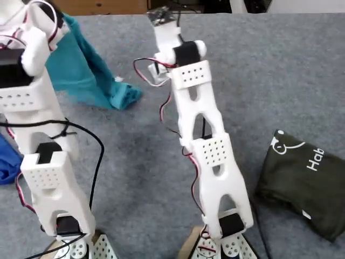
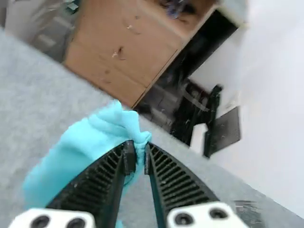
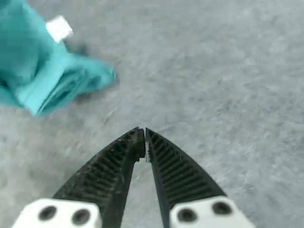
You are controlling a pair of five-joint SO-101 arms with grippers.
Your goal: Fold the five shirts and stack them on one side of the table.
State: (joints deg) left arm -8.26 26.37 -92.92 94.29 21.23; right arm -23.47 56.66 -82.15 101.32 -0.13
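Shirt [image 1: 81, 70] (white tag [image 3: 59, 28]) in left pincer [image 2: 136, 159]

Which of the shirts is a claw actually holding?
The teal shirt: the left claw is shut on a bunch of its cloth. The dark green shirt lies folded on the table, and the blue shirt lies apart, neither in a claw.

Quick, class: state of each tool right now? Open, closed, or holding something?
Left tool: closed on the teal shirt.
Right tool: closed, holding nothing.
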